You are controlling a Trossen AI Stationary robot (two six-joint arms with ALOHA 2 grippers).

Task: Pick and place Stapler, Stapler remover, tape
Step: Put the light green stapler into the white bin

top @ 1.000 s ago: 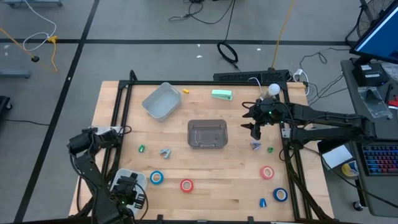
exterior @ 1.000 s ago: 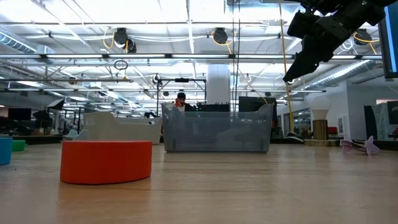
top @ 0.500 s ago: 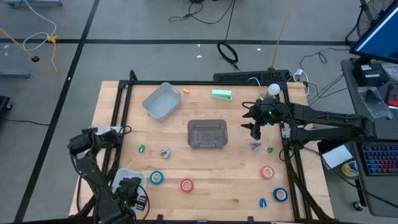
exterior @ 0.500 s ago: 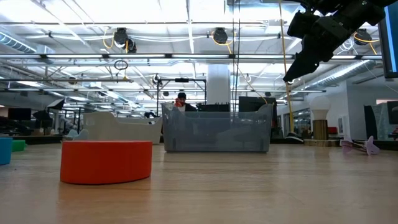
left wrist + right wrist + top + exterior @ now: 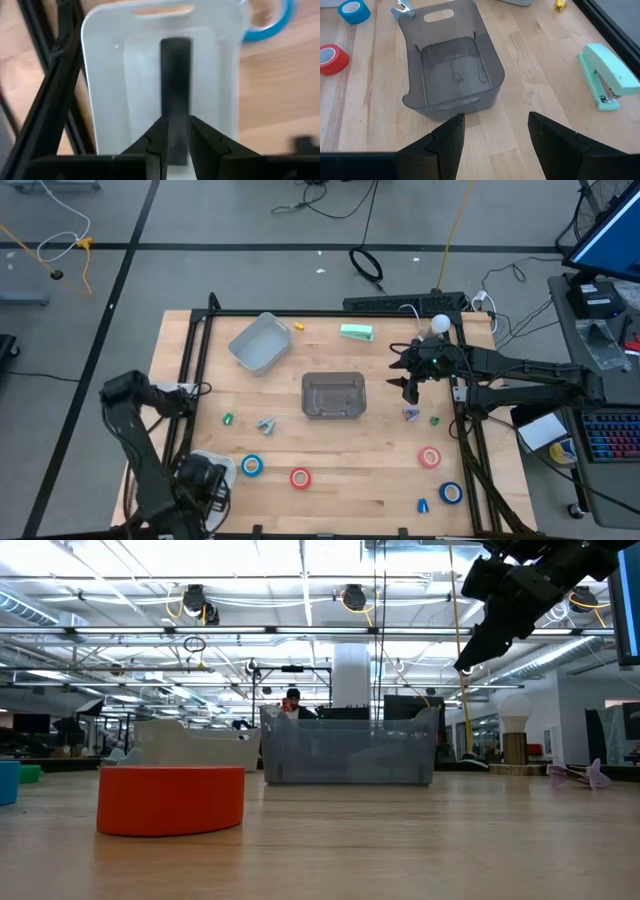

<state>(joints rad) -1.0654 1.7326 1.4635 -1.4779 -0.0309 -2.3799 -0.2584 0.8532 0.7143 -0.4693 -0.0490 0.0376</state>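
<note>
My left gripper (image 5: 200,480) points down over a white bin (image 5: 107,75) at the table's near left corner and is closing on nothing, above a dark narrow bar (image 5: 175,75). A blue tape roll (image 5: 252,466) and a red one (image 5: 300,477) lie flat to the right of that bin. Another red roll (image 5: 430,457) and another blue one (image 5: 451,493) lie flat at the near right. The mint stapler (image 5: 356,332) lies at the far side. A purple stapler remover (image 5: 410,415) lies below my right gripper (image 5: 410,388), which hangs open above the table. My left gripper is empty above the dark bar's near end (image 5: 175,131), its two fingers pointing down. The bar is below the fingers, in the white bin. Whether it is clear of the bin's floor I cannot tell.
A clear grey bin (image 5: 334,395) stands mid-table. A grey-blue bin (image 5: 259,342) sits askew at the far left. Small stapler removers lie scattered: grey (image 5: 265,423), green (image 5: 228,418), blue (image 5: 422,505). A black frame rail (image 5: 190,395) runs along the table's left side.
My left arm has lifted, its elbow swinging toward the table's left edge, and its gripper has risen a little above the white bin.
</note>
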